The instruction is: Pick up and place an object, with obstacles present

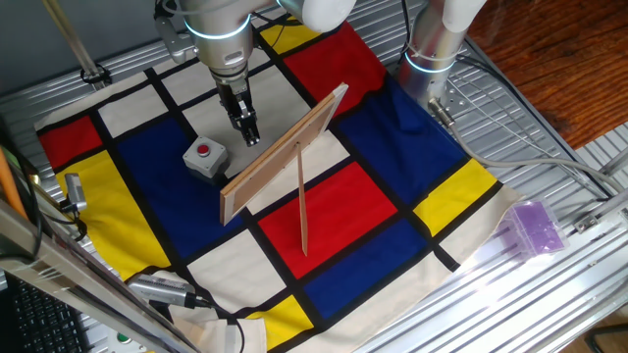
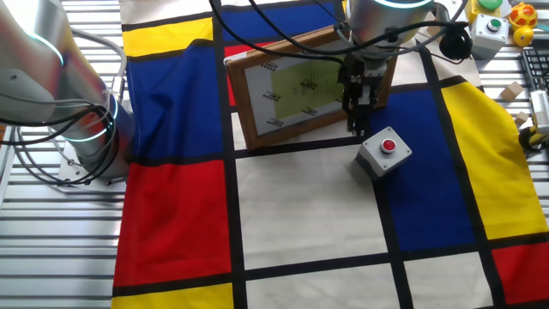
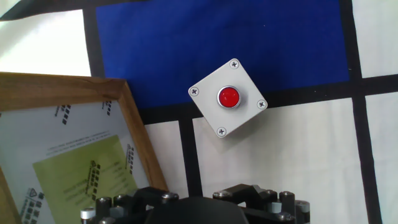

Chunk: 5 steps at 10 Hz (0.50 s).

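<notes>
The grey square box with a red button (image 1: 205,157) sits on the checked cloth, left of the wooden board (image 1: 285,157) that stands on edge. A slim stick (image 1: 302,201) leans from the board toward the front. My gripper (image 1: 251,137) hangs just behind the box, between it and the board, above the cloth. Its fingers are wide open and hold nothing. In the other fixed view the gripper (image 2: 357,129) is just above the box (image 2: 384,150), in front of the board (image 2: 300,86). The hand view shows the box (image 3: 227,98) ahead and the board (image 3: 68,155) at left; the fingertips are hidden.
A translucent purple block (image 1: 535,226) lies on the metal table at right, off the cloth. A second arm's base (image 1: 432,59) stands at the cloth's far edge. Another button box (image 2: 486,26) and small toys (image 2: 523,13) lie in a corner.
</notes>
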Tool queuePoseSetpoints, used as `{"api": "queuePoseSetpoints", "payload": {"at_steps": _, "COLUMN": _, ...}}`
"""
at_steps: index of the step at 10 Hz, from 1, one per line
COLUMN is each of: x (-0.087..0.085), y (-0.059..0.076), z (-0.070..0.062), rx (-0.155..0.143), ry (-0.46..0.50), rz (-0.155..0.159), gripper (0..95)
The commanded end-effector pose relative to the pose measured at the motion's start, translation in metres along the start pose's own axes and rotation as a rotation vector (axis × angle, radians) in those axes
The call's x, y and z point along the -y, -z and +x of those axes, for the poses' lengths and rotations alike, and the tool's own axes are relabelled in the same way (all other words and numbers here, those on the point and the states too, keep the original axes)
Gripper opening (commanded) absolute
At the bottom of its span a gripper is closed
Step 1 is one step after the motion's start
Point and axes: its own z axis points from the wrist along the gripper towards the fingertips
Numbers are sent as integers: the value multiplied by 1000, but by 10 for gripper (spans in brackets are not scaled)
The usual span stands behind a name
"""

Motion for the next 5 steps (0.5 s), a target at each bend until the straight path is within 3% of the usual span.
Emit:
{"api": "queuePoseSetpoints", "payload": {"at_steps": 1, "x": 0, "y": 0, "z": 0, "rx": 54, "ry": 253, "rz": -11, "gripper": 0}}
{"api": "queuePoseSetpoints", "payload": {"at_steps": 5, "x": 0, "y": 0, "z": 0, "rx": 52, "ry": 254, "rz": -2, "gripper": 0}}
